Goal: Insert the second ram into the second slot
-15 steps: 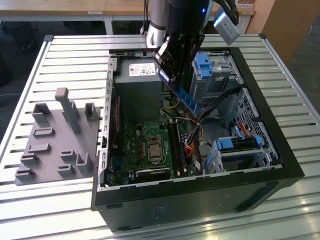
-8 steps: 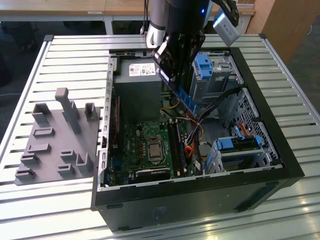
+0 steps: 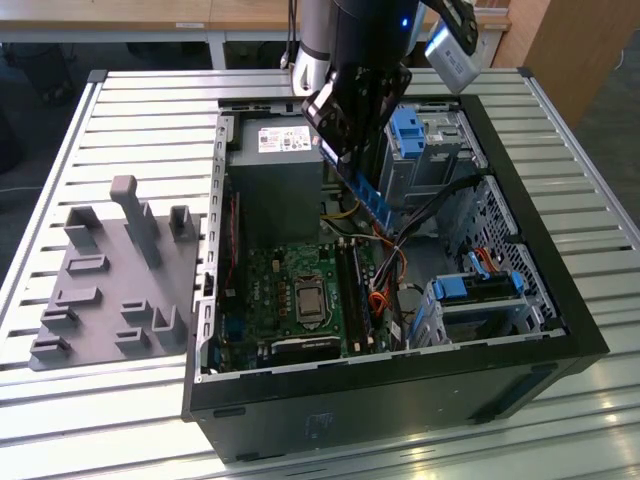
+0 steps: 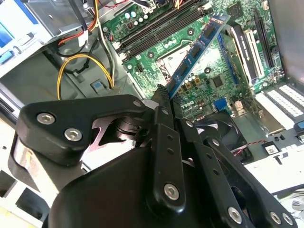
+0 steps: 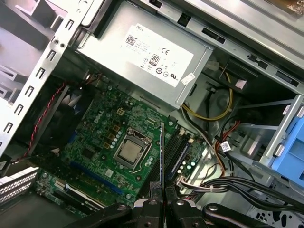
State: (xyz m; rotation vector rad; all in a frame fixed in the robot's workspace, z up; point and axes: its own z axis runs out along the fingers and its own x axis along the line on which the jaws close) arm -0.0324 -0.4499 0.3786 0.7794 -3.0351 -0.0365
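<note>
My gripper (image 3: pixel 347 152) hangs over the open computer case (image 3: pixel 520 385), shut on the second ram (image 3: pixel 368 197), a thin blue stick that slants down towards the motherboard (image 3: pixel 265 290). In the second wrist view the second ram (image 4: pixel 196 51) juts out from between the black fingers (image 4: pixel 161 102), above the board and clear of it. The first wrist view has the stick (image 5: pixel 162 152) edge-on, pinched at the gripper (image 5: pixel 164 189), just beside the long black slots (image 5: pixel 179 151). These slots (image 3: pixel 352 290) lie below the stick, to the exterior view's right of the processor socket (image 3: pixel 305 300).
A grey power supply (image 3: pixel 275 175) fills the case's far left corner. Blue drive bays (image 3: pixel 412 130) and loose cables (image 3: pixel 395 265) crowd the exterior view's right side. A grey holder tray (image 3: pixel 110 280) with upright pegs rests on the slatted table (image 3: pixel 60 420) outside the case.
</note>
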